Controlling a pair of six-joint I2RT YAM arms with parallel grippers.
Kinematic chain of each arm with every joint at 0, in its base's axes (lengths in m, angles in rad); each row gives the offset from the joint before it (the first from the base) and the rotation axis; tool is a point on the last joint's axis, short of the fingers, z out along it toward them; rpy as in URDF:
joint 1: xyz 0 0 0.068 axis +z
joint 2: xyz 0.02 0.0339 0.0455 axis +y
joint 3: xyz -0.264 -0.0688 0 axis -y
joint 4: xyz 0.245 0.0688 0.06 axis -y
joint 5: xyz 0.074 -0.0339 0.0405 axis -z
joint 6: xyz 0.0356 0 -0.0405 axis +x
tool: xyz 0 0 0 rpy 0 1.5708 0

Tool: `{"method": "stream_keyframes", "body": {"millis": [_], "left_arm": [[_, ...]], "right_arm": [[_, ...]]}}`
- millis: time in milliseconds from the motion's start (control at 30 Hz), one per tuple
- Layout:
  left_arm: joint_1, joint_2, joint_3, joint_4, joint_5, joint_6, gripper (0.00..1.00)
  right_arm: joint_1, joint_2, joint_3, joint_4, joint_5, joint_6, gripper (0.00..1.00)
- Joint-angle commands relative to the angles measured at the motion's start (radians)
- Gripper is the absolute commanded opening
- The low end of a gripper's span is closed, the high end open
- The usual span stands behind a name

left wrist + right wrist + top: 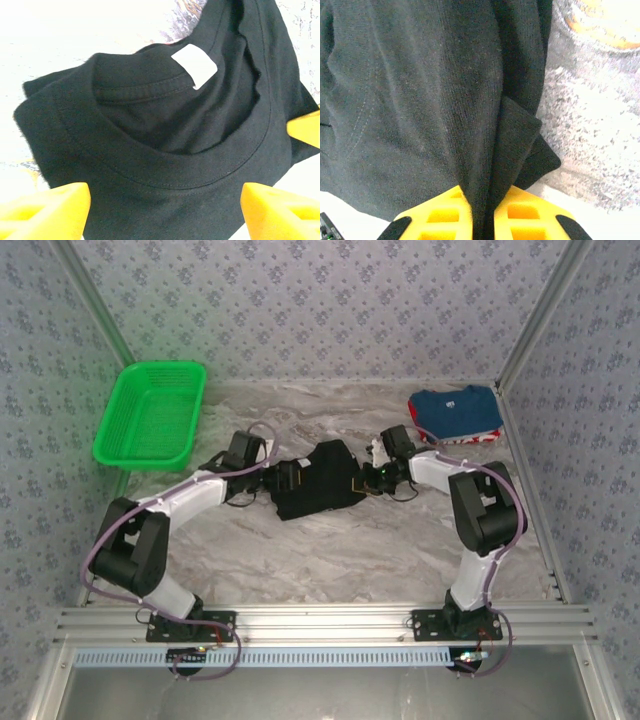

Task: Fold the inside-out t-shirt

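Observation:
The inside-out t-shirt [318, 480] lies bunched as a black heap in the middle of the marble table. My left gripper [272, 478] is at the heap's left edge, open. In the left wrist view the round collar [165, 165] and a white label [195, 66] face me, and the yellow fingers [47, 212] stand wide on either side of the cloth. My right gripper [368, 478] is at the heap's right edge. The right wrist view has its yellow fingers [440, 215] shut on a pinched fold of the black shirt [420, 100].
A green basket [150, 415] sits at the back left. A folded blue shirt with red trim [455, 415] lies at the back right. Bare marble table [330, 560] stretches in front of the heap, between the arms. Patterned walls close in the sides and the back.

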Motion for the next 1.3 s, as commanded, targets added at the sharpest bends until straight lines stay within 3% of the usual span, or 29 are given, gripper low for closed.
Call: {"method": "stream_keyframes", "body": {"millis": [0,167,267,433,733,1000,1267], "left_arm": [[0.023,-0.062,-0.019,-0.039,-0.006,0.004,0.79],[0.057,-0.107,-0.052,-0.073,0.026,-0.003,0.8],[0.06,-0.095,-0.044,-0.11,0.067,-0.003,0.8],[0.059,-0.032,-0.007,-0.116,0.086,0.009,0.78],[0.071,0.186,0.155,-0.084,0.082,0.011,0.64],[0.083,0.246,0.201,-0.067,0.087,0.001,0.52],[0.091,0.283,0.251,-0.044,0.15,0.006,0.24]], "right_arm": [[0.0,-0.052,-0.059,-0.018,-0.03,-0.011,0.07],[0.01,-0.11,-0.192,0.036,-0.026,0.044,0.09],[0.016,-0.155,-0.207,0.012,-0.015,0.046,0.21],[-0.03,-0.202,-0.14,-0.044,0.058,0.001,0.44],[-0.04,-0.048,0.056,0.01,0.073,-0.032,0.54],[-0.02,0.143,0.278,0.019,0.112,-0.042,0.52],[-0.028,0.164,0.31,0.014,0.098,-0.05,0.16]]}}
